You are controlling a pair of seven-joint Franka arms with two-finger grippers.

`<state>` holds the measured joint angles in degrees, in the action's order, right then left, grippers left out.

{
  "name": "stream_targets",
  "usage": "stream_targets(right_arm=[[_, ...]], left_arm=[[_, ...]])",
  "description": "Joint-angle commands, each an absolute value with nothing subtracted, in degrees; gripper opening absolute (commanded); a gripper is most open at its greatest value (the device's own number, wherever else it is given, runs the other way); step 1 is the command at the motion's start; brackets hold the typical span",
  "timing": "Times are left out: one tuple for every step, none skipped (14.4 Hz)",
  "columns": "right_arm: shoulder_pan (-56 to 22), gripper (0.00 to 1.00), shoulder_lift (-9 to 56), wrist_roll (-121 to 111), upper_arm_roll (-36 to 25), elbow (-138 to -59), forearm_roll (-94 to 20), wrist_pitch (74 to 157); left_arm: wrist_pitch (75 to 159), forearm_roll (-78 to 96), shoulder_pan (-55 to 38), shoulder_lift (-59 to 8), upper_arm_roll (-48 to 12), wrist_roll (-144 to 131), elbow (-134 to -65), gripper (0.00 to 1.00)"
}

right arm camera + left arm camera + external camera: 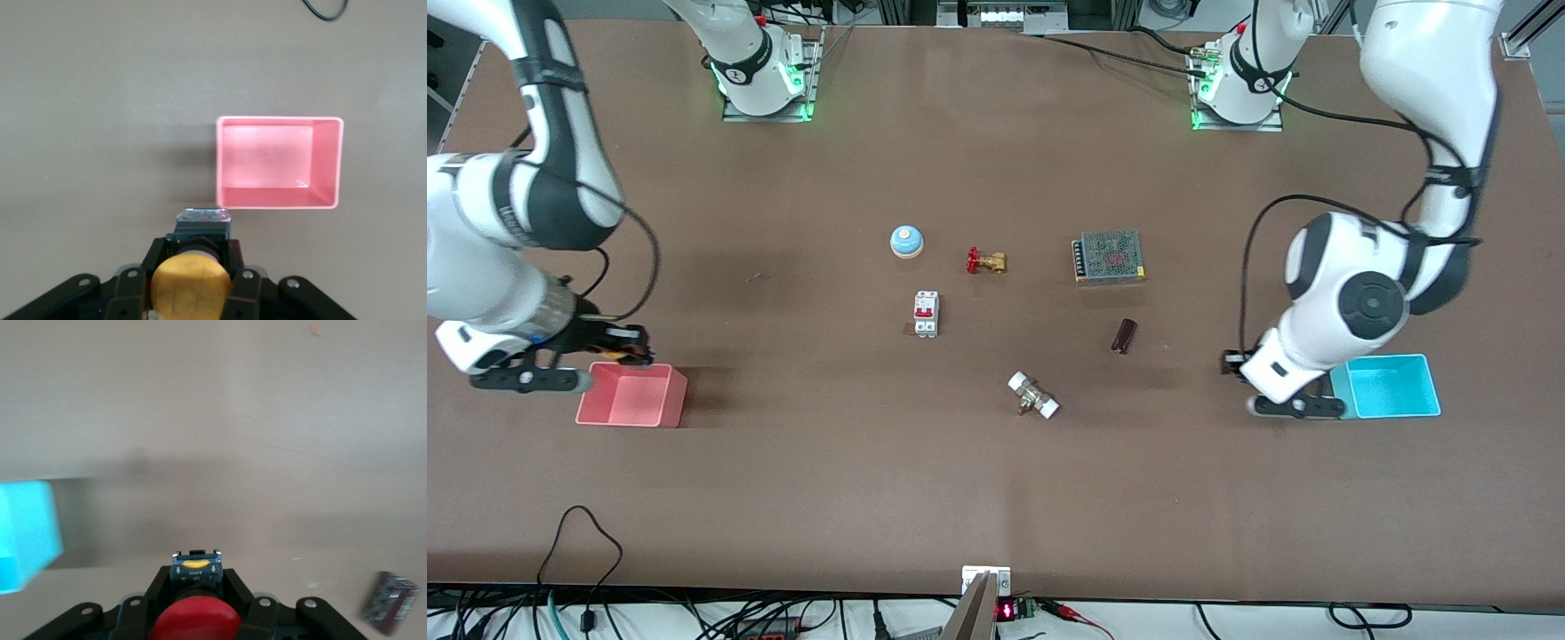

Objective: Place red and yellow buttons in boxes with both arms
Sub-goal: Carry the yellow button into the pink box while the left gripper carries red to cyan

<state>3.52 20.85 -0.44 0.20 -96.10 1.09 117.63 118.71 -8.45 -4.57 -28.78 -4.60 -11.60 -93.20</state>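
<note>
Front camera is looking down from high across the table (996, 498), facing both bases. Wrist cameras are looking down close past their grippers: the left is sharing the cyan box (23, 533), the right the pink box (279, 163).

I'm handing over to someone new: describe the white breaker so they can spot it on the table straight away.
Start at the middle of the brown table, between the two arms' ends. The blue bell sits there; the white breaker lies just nearer the front camera than it. It is the only small white upright block with red switches, unlike the brass valve with its red handle beside the bell.
</note>
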Motion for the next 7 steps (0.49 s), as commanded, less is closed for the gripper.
stream_targets(right_arm=[[3.4,0.24,23.9,-3.9,-3.0,-94.7,-1.2,120.2],[3.6,0.24,24.8,-4.6,-3.2,-94.7,-1.1,121.8],[3.8,0.24,25.9,-6.2,-3.8,-94.7,-1.1,123.0],[3.9,0.24,27.0,-8.6,-4.7,-94.7,-1.3,124.3],[3.9,0.24,27.9,-9.7,-4.9,-94.7,-1.2,126.0],[4.2,0.24,28.8,-9.8,-4.9,-94.7,-1.3,127.4],[4.7,0.24,29.5,-10.3,-4.9,-94.7,-1.3,128.4]], left_arm=[[112.4,-12.3,-2.7,-29.4,-3.1,-10.4,-86.1,0.22],[112.5,-12.4,-0.5,-29.4,-3.1,-9.8,-85.5,0.22],[112.5,-12.4,1.6,-29.4,-3.1,-8.1,-84.9,0.22],[112.6,-12.1,3.0,-29.5,-3.1,-6.3,-84.7,0.22],[112.9,-11.5,5.5,-29.6,-3.1,-4.3,-84.6,0.22],[113.0,-11.5,8.3,-30.1,-3.3,-2.8,-84.6,0.22],[113.1,-11.3,10.3,-31.1,-3.7,-1.1,-84.6,0.22]])
